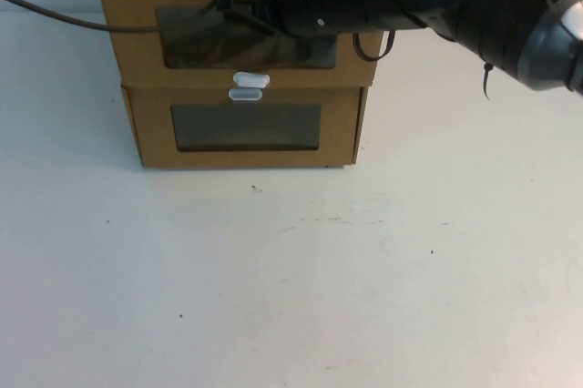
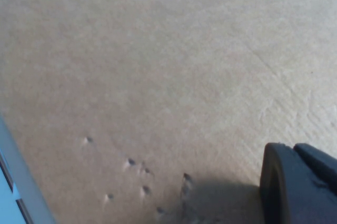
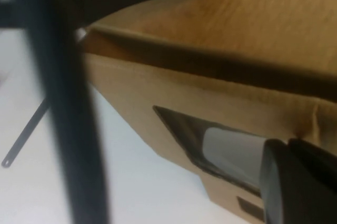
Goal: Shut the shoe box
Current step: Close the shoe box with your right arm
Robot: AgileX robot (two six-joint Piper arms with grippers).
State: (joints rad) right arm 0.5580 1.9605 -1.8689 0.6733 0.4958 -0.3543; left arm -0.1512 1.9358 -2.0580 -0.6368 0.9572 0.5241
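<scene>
Two brown cardboard boxes are stacked at the back of the table. The upper one is the shoe box [image 1: 364, 58], with a clear window and a white pull tab [image 1: 250, 79] below it. Its front stands slightly forward of the lower box. My right arm reaches in from the right across the shoe box's front, and my right gripper [image 1: 239, 4] is at the window's upper left; it shows beside a window in the right wrist view [image 3: 297, 182]. My left gripper [image 2: 297, 184] is close against bare cardboard [image 2: 158, 77] and is out of the high view.
The lower matching box [image 1: 246, 128] has its white tab [image 1: 246, 94] above its window. A dark cable [image 1: 73, 16] runs from the left to the boxes. The white table [image 1: 291, 279] stretches in front.
</scene>
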